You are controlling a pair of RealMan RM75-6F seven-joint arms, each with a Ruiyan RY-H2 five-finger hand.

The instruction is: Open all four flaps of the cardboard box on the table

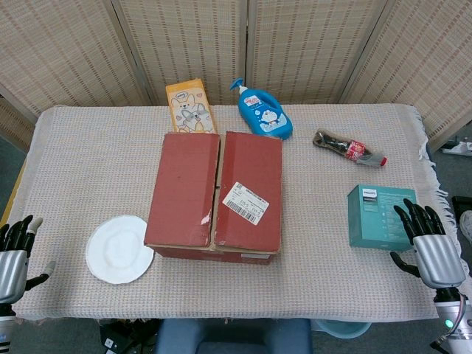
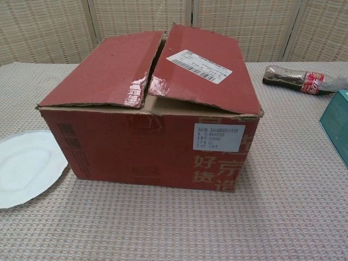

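Note:
A red-brown cardboard box [image 1: 214,195] stands in the middle of the table, and fills the chest view as box [image 2: 152,109]. Its two long top flaps [image 2: 103,68] lie nearly closed, meeting at a centre seam with a slight gap. A white shipping label [image 1: 246,201] is stuck on the right flap. My left hand [image 1: 15,254] hovers at the table's near left corner, fingers apart, holding nothing. My right hand [image 1: 429,243] is at the near right edge, fingers spread, empty. Neither hand touches the box. The chest view shows no hand.
A white plate [image 1: 119,248] lies left of the box. A teal box [image 1: 377,215] sits right, close to my right hand. Behind are a yellow carton [image 1: 190,107], a blue pump bottle [image 1: 263,110] and a lying cola bottle [image 1: 349,148].

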